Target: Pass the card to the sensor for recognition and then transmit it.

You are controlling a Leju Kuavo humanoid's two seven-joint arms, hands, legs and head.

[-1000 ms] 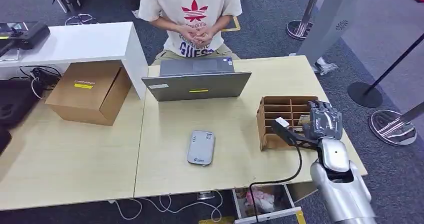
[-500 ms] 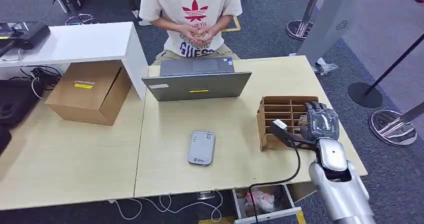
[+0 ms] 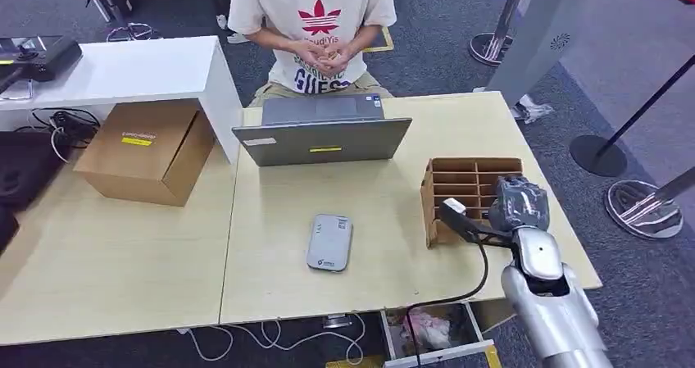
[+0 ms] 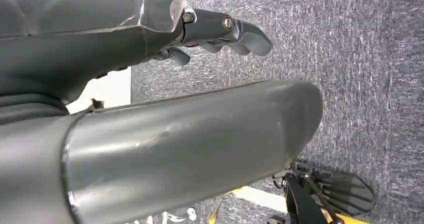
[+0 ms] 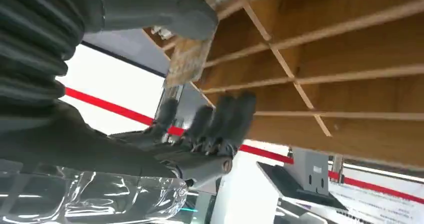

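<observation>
The right hand is at the right side of the table, over the near right part of the brown divided card box. The silver forearm rises to it from the near right corner. In the right wrist view the dark fingers are stretched toward the wooden dividers and the thumb lies against a brownish card at a compartment's edge. Whether the card is really gripped, I cannot tell.

The left hand hangs over the grey carpet, its fingers curled loosely and apart, holding nothing.

The grey card sensor lies flat near the middle of the table, well apart to the left of the box. Behind it stands an open laptop, and a person sits at the far side with hands clasped. A cardboard box rests on the left, beside a white shelf. A black cable hangs from the wrist camera.
</observation>
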